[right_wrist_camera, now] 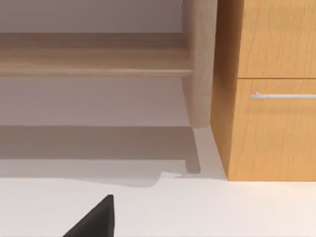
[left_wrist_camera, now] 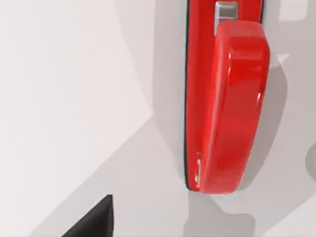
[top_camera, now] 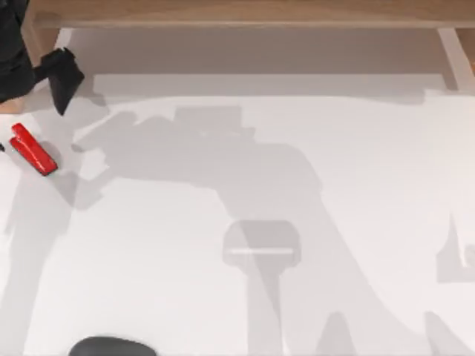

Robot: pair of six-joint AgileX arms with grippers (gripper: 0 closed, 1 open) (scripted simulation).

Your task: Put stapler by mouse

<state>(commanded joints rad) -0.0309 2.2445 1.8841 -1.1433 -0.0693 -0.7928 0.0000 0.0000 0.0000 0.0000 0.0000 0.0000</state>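
One stapler [top_camera: 33, 150], red, lies flat on the white table [top_camera: 297, 185] near its left edge, just below my left gripper [top_camera: 63, 93] and apart from it. My left wrist view has the stapler [left_wrist_camera: 224, 98] lengthwise on bare tabletop. I cannot tell how the left fingers stand. One mouse [top_camera: 111, 346], dark, sits at the near edge, well apart from stapler and gripper. Right wrist view: wooden cabinet [right_wrist_camera: 271, 89] with drawer handle [right_wrist_camera: 284, 95], plus a shelf rail.
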